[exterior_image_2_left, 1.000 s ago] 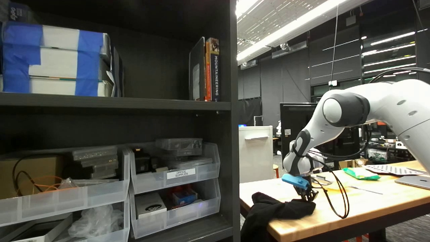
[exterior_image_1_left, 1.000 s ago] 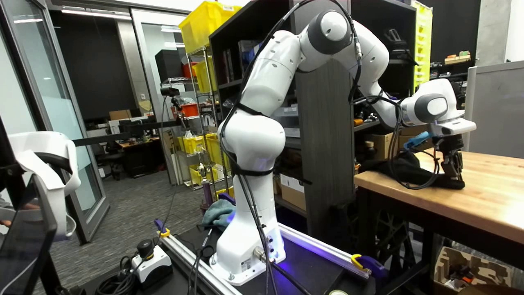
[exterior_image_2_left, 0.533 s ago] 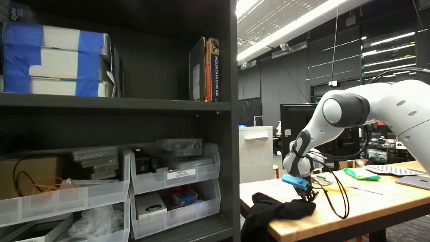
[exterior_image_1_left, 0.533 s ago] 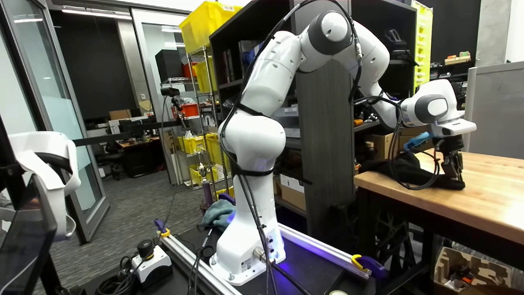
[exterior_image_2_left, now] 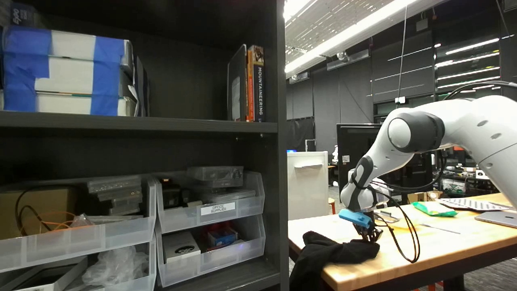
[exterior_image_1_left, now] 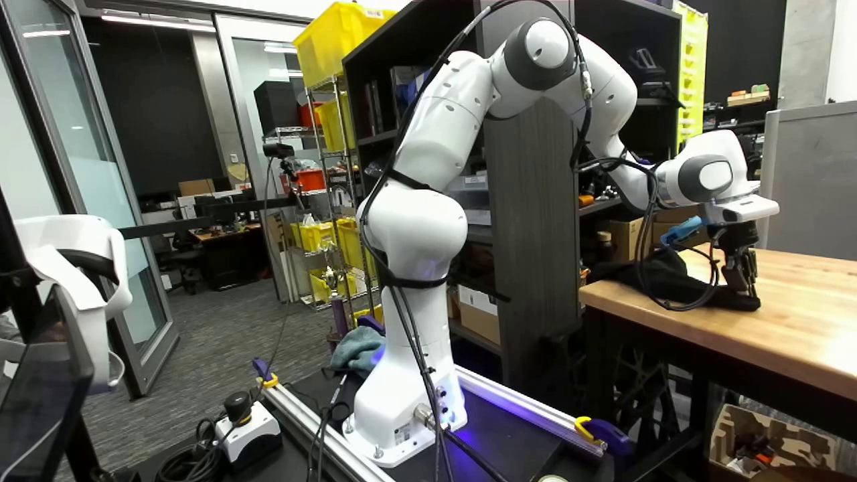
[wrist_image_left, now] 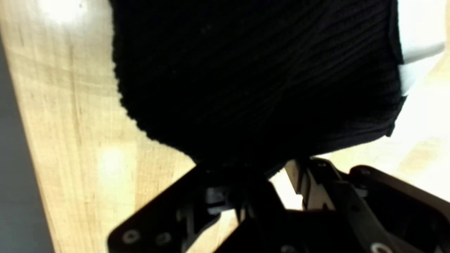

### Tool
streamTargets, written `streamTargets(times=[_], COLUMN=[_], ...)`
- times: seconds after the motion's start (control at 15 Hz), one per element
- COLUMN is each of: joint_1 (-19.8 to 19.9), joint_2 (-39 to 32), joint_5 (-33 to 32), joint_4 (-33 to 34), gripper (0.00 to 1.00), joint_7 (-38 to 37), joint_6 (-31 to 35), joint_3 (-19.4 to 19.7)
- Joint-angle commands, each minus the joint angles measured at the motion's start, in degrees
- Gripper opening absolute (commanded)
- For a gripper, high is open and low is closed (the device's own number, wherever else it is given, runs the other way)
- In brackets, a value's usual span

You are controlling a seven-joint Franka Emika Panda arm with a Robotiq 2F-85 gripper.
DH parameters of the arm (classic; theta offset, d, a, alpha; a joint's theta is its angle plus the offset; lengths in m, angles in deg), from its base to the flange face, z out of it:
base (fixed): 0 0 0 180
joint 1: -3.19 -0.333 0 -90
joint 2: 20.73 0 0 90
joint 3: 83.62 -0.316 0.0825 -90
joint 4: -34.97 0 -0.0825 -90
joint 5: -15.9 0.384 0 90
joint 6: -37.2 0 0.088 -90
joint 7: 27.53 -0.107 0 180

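Away from the hand (exterior_image_2_left: 368,238), "MOUNTAINEERING" book (exterior_image_2_left: 259,89)

In an exterior view, I look across at the whole arm (exterior_image_1_left: 418,224) from moderate range, slightly above the bench (exterior_image_1_left: 803,288), which lies at the right edge. In an exterior view, I face the shelf (exterior_image_2_left: 161,125) nearly head-on at close range; the bench recedes beyond it, and the right edge crops the arm. Shared in both exterior views: pincer (exterior_image_2_left: 368,238), cloth (exterior_image_2_left: 337,255), bench and shelf. In my wrist view, I look steeply down from close above cloth and bench, the pincer along the lower edge.
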Motion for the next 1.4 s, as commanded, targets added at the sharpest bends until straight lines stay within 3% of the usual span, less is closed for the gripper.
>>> streamTargets(times=[0.0, 0.07, 0.2, 0.53, 0.67, 0.73, 0.87, 1.33], joint_1=[-0.69, -0.82, -0.94, -1.37, -1.26, -1.17, -0.94, -0.15], joint_2=[-0.32, -0.30, -0.45, -0.88, -1.07, -1.22, -1.45, -1.37], joint_5=[0.81, 0.70, 0.62, 0.34, 0.53, 0.77, 1.13, 2.45], joint_4=[0.24, 0.42, 0.59, 0.54, 0.67, 0.71, 0.89, 1.70], gripper=[0.53, 0.53, 0.63, 0.95, 1.00, 0.66, 0.68, 0.16], joint_7=[0.46, 0.22, -0.02, -0.80, -0.78, -0.89, -0.80, -0.98], joint_6=[0.19, 0.07, 0.20, 0.45, 0.49, 0.70, 0.77, 0.88], joint_3=[0.81, 1.02, 1.14, 1.64, 1.65, 1.61, 1.50, 1.30])
